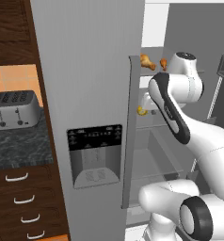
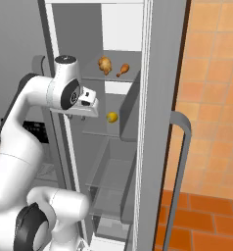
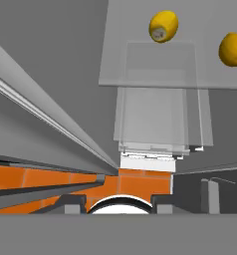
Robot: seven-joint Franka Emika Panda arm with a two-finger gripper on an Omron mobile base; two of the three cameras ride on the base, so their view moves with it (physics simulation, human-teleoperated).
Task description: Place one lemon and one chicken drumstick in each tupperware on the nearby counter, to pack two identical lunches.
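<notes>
Trouble lay ahead: gripper [image 2: 92, 104] hung at the fridge shelf, jaws spread wide, apparently empty. Lemons [image 3: 164, 26] sat ahead, apart; a glancing approach could roll one away.

This is a home kitchen; a tall grey fridge [image 1: 90, 94] with a dispenser panel [image 1: 95, 155] stands open, its glass shelves [image 2: 113, 135] in front of the end effector [image 2: 89, 109]; far to its left a toaster [image 1: 14, 109] sits on a dark marbled tabletop [image 1: 20, 148] above wood drawers [image 1: 24, 202]; orange tiles [image 2: 211, 73] cover the wall.
</notes>
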